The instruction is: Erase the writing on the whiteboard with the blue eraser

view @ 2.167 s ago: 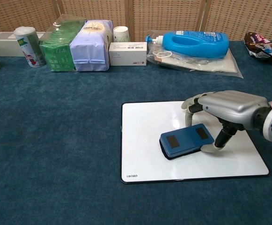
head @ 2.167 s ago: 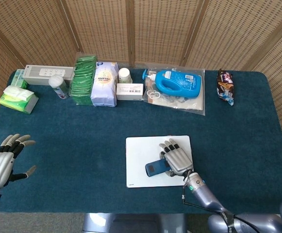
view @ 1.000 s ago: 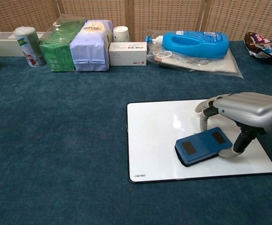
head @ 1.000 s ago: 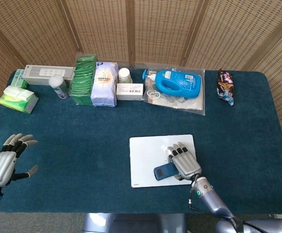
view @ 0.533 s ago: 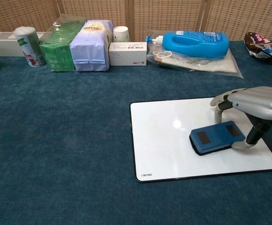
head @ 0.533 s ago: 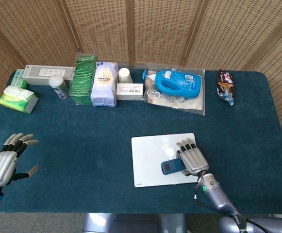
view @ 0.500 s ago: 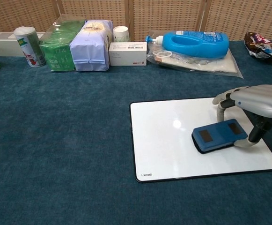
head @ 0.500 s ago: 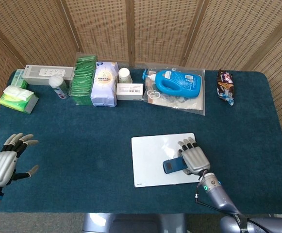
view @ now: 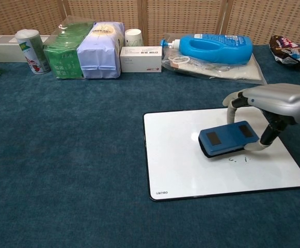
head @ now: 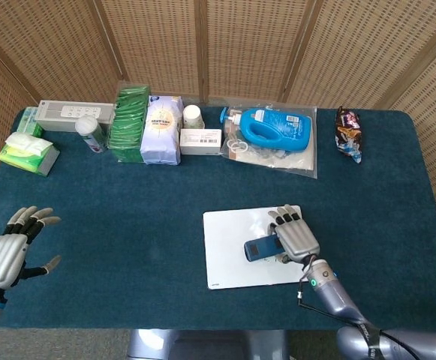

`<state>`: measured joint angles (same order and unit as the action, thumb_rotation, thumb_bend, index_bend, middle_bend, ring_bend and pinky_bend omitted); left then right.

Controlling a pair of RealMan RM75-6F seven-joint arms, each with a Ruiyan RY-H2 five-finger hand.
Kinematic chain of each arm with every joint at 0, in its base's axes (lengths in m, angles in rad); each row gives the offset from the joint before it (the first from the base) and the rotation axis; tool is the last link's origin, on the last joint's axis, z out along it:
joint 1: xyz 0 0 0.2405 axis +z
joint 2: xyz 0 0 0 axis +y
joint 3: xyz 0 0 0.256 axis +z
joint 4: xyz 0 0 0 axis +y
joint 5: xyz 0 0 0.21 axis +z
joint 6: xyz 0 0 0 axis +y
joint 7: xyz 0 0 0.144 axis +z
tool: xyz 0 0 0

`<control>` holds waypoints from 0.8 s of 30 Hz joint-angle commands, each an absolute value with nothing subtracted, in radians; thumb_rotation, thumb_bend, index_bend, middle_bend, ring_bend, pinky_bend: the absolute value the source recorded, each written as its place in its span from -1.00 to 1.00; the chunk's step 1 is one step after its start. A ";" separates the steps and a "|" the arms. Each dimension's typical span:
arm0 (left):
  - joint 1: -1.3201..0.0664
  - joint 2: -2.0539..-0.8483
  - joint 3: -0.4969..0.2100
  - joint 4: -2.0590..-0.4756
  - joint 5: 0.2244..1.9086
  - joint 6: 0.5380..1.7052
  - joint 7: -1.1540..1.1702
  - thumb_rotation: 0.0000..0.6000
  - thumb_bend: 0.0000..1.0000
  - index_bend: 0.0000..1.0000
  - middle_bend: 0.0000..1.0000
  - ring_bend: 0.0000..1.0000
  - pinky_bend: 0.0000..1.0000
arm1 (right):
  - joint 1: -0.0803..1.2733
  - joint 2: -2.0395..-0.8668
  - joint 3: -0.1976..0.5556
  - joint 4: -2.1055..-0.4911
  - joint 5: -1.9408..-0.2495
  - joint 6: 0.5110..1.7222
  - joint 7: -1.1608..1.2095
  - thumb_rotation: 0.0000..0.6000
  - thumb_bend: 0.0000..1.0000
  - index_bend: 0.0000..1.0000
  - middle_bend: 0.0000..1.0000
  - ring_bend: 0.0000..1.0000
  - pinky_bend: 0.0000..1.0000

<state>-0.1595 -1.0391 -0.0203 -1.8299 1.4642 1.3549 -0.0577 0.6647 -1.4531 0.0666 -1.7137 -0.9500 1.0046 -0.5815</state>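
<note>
Right robot hand (view: 273, 111) grips the blue eraser (view: 228, 138) on the whiteboard (view: 180, 170); faint writing (view: 238, 159) lies just near of the eraser's left-right long axis. Left robot hand (head: 7, 251) is spread wide, far left.

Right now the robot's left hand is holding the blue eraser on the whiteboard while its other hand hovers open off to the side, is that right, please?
Not quite: the hands are swapped. The right hand holds the blue eraser on the whiteboard, as the chest view shows. The left hand is the one that hovers open off to the side, seen in the head view.
</note>
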 commanded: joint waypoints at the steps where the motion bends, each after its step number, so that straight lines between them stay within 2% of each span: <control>1: -0.158 -1.038 -0.019 -1.830 1.463 1.355 -0.057 1.00 -0.36 -0.55 -0.67 -0.91 -1.00 | 0.678 -1.475 0.072 -1.696 -0.938 0.987 -0.577 1.00 -0.53 0.16 -0.75 -1.00 -1.00; 10: -0.153 -1.033 -0.017 -1.835 1.461 1.361 -0.055 1.00 -0.36 -0.55 -0.67 -0.91 -1.00 | 0.700 -1.519 0.069 -1.624 -0.896 0.956 -0.582 1.00 -0.53 0.16 -0.75 -1.00 -1.00; 24: -0.165 -1.041 -0.023 -1.839 1.463 1.350 -0.044 1.00 -0.36 -0.55 -0.68 -0.92 -1.00 | 0.672 -1.461 0.051 -1.624 -0.882 1.014 -0.596 1.00 -0.53 0.16 -0.75 -1.00 -1.00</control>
<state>-0.1645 -1.0408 -0.0227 -1.8391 1.4634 1.3504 -0.0438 0.6766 -1.4694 0.0522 -1.6185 -0.8829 1.0068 -0.5935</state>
